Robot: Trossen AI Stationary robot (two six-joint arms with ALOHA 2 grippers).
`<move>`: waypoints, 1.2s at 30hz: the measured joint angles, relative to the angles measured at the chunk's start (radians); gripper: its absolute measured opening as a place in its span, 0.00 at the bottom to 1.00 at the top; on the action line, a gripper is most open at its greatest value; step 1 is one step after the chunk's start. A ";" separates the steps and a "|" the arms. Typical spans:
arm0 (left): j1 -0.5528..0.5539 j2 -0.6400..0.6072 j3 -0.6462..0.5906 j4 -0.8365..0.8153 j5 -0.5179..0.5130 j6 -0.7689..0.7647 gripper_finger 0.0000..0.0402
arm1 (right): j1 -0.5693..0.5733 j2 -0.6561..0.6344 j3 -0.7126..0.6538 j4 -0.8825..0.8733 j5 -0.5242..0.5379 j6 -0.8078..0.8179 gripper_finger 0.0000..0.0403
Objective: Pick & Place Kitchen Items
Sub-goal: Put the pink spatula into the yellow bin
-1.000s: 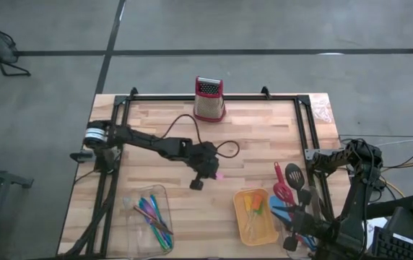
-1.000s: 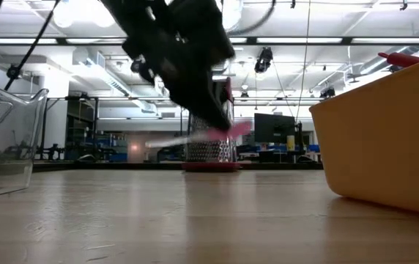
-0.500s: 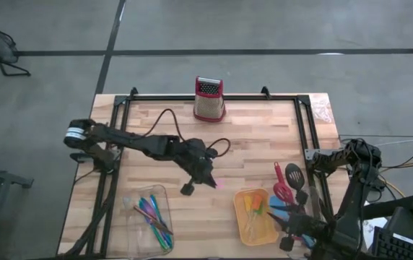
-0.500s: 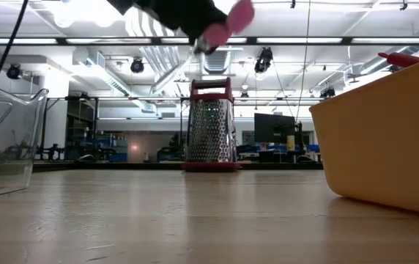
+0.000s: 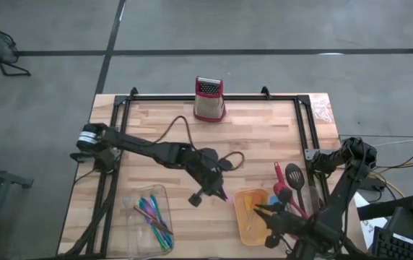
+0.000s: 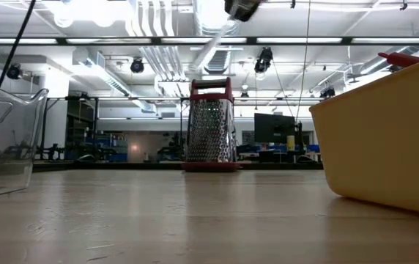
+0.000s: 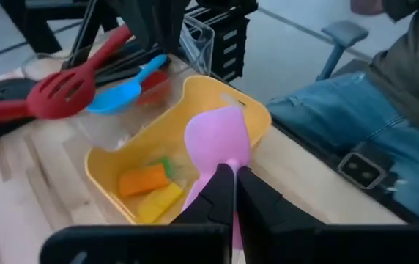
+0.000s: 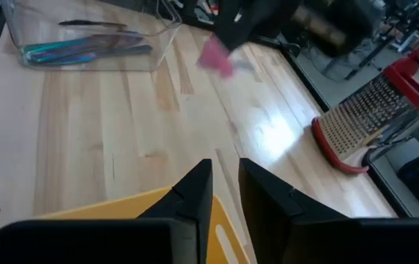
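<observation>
High view: left hand [image 5: 219, 193] sits just beside the orange tray [image 5: 244, 230], on the side toward the clear tray [image 5: 136, 196]. It is clamped on a pink spoon [image 7: 217, 141]; from above only a sliver of pink shows at the fingertips, the rest is hidden under the arm. Left wrist view is clearer: fingers [image 7: 211, 196] pinched tight on the spoon's neck, bowl poking out past them and over the orange tray's rim. In that tray: an orange piece [image 7: 143, 179], a yellow piece [image 7: 157, 202] and a bit of green [image 7: 165, 166], the green partly covered. Beyond the tray lie a red spatula [image 7: 56, 94] and a blue spoon [image 7: 125, 91]; both are fairly clear and the blue spoon's handle shows. A person in jeans [image 7: 341, 117] sits past the table edge, cropped by the frame.

Right hand [image 8: 223, 192] hangs over the orange tray's right side, fingertips about mid-tray, a little toward the grater [image 5: 209, 99]. Its fingers stand slightly apart with nothing between them. From the right wrist view the pink spoon is only a smear.

Colored sticks [image 5: 152, 214] lie in the clear tray. Low view shows the grater upright on the table [image 6: 195, 220]; the left arm is nearly all cut off at the top edge, and the tray contents are hidden behind the walls.
</observation>
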 joint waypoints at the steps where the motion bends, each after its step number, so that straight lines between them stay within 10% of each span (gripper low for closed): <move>1: -0.003 0.026 0.022 0.000 0.000 0.015 0.01 | 0.003 0.000 0.001 0.000 0.009 -0.006 0.15; 21: -0.088 0.533 0.618 -0.071 0.004 0.365 0.01 | 0.056 0.000 -0.016 -0.001 0.010 0.026 0.07; 36: -0.094 0.592 0.646 -0.078 0.009 0.312 0.17 | 0.062 0.000 -0.019 0.001 0.012 0.027 0.06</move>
